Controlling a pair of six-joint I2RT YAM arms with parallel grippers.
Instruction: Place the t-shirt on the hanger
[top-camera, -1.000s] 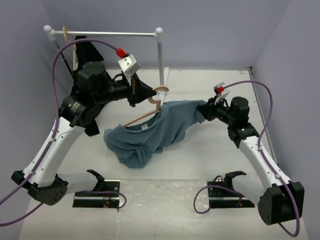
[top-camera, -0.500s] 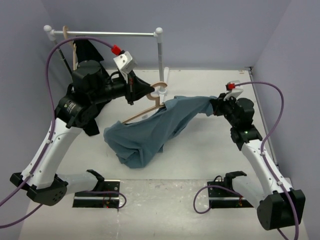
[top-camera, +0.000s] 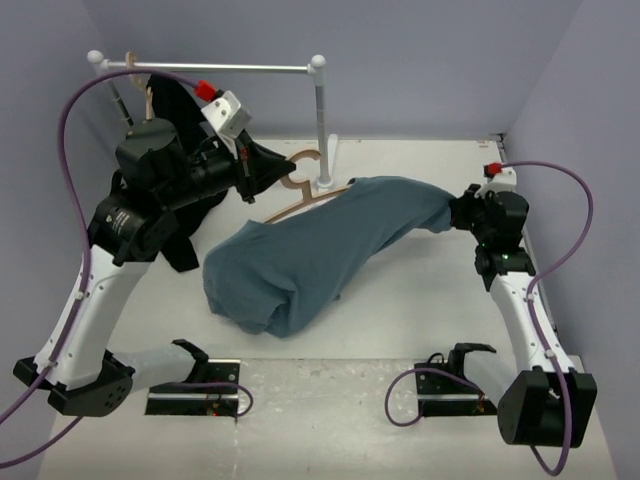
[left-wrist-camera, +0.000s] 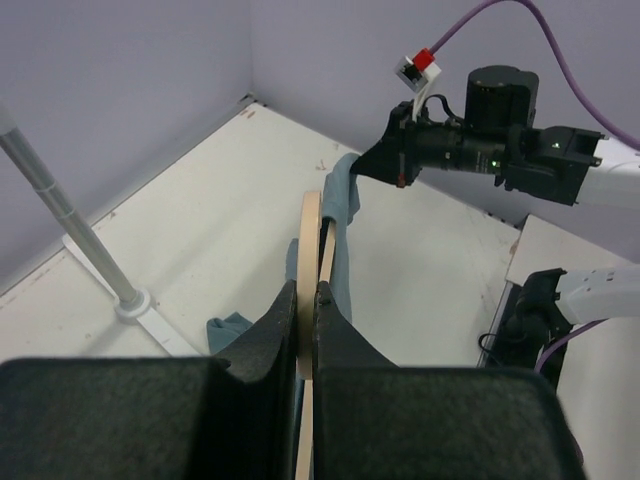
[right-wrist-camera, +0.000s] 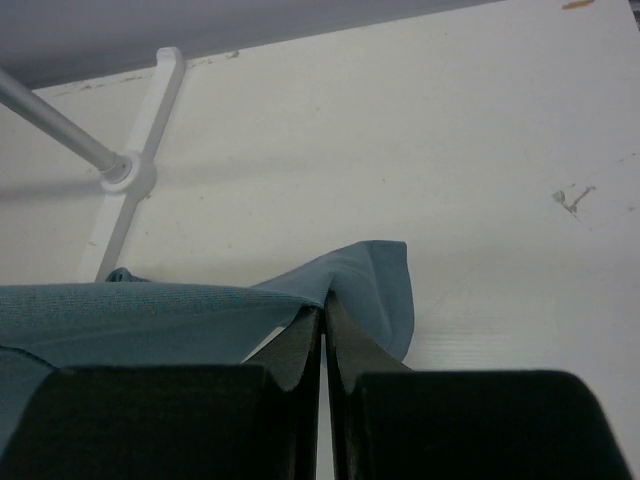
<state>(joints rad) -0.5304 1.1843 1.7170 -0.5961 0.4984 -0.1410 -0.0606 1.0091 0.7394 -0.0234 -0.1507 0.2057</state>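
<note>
The t-shirt (top-camera: 310, 255), soft grey-blue cloth, is held up in the air as a long wrinkled bundle across the centre of the top view. Its upper end is covering part of the hanger (top-camera: 300, 206), pale smooth wood with a rounded hook. The left gripper (left-wrist-camera: 306, 292) is clamping the hanger's thin edge, the arm bending in from lower left. The right gripper (right-wrist-camera: 324, 308) is pinching a t-shirt fold, jaws almost together, its wrist pointing left.
</note>
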